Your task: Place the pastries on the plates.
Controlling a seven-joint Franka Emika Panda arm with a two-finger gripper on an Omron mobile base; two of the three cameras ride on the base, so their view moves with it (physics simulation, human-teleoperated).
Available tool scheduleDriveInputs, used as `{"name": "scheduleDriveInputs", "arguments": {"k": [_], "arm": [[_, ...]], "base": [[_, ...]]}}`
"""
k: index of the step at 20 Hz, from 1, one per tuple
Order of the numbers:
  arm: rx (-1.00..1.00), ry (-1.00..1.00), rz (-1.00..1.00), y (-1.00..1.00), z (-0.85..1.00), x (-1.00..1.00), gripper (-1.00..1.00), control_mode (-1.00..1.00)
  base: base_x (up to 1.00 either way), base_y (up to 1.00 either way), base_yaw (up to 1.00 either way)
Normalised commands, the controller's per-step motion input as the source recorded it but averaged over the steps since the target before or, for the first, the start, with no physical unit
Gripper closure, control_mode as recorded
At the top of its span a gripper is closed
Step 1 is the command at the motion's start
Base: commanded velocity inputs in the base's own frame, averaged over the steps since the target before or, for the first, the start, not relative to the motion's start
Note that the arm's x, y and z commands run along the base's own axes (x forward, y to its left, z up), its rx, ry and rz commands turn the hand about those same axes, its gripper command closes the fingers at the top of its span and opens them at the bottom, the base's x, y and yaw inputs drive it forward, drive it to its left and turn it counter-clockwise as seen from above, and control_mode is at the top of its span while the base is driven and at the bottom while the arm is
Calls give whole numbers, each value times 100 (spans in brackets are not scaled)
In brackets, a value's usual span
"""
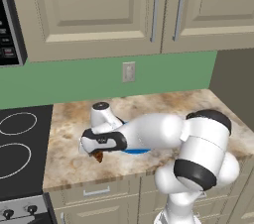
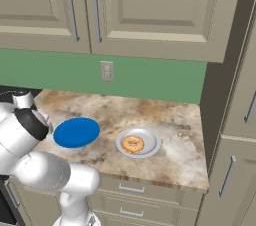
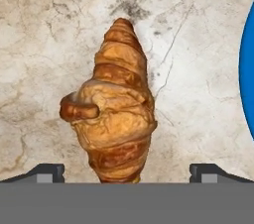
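Our gripper (image 3: 127, 176) hung low over the croissant (image 3: 115, 114), its 2 fingers (image 3: 47, 172) spread wide on either side of the pastry and gripping nothing; the croissant lay on the counter (image 3: 39, 29) between them. The blue plate (image 3: 248, 74) sat just off beyond 1 finger, and the donut (image 2: 132, 144) was already on the white plate (image 2: 150, 148). We judged the risks thus: the pastry's curved, tapering body could squirt out on closing, or a shallow grip could drop it short of the plate.
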Motion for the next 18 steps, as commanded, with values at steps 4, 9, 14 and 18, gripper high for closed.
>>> {"name": "scheduleDriveInputs", "arguments": {"k": [4,9,14,18], "arm": [[0,0,0,3,-20,13,-100,-100],[0,0,0,6,-15,20,-100,-100],[0,0,0,13,-15,15,-100,-100],[-3,0,0,9,-4,1,100,-100]], "base": [[0,0,0],[0,0,0],[0,0,0],[0,0,0]]}}
